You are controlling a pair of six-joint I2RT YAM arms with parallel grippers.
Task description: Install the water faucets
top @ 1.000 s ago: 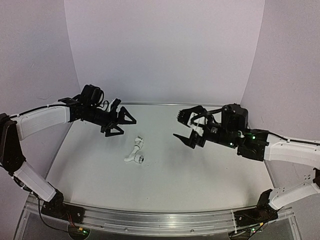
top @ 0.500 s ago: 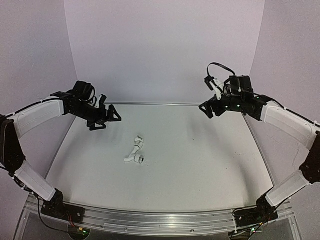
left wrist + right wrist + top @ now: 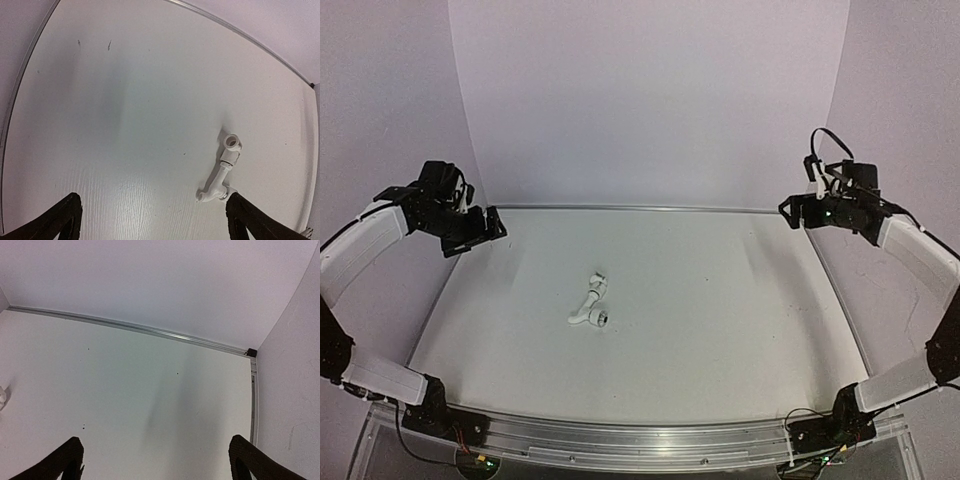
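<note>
Currently on the table: the water faucets (image 3: pixel 590 303) lie on their side near the middle of the table (image 3: pixel 740 340), a little left of centre, and nothing touches them.
Parts: the tap (image 3: pixel 215 184) with its bent spout is the near piece. The short fitting (image 3: pixel 232 143) sits at its far end, touching it in one line. Whether the thread is run fully home cannot be told.
Arm on the left: the left gripper (image 3: pixel 488 226) hangs high over the far-left corner, well apart from the faucets. Its fingers are spread wide with nothing between them.
Arm on the right: the right gripper (image 3: pixel 792 212) hangs high at the far-right, also well apart. Its fingers are spread wide and hold nothing.
Step in hand: probably drawing both arms back outward, away from the faucets. The two pieces look joined, so the likely need is a check or a final tightening.
Doing it well: come down from above, one gripper pinching the tap body and the other the fitting. Keep the two pieces on one axis while turning, so the thread does not cross. Grip the ribbed or straight sections, since the curved spout would likely slip.
Containers: none shows in any view; the faucets rest straight on the table top.
</note>
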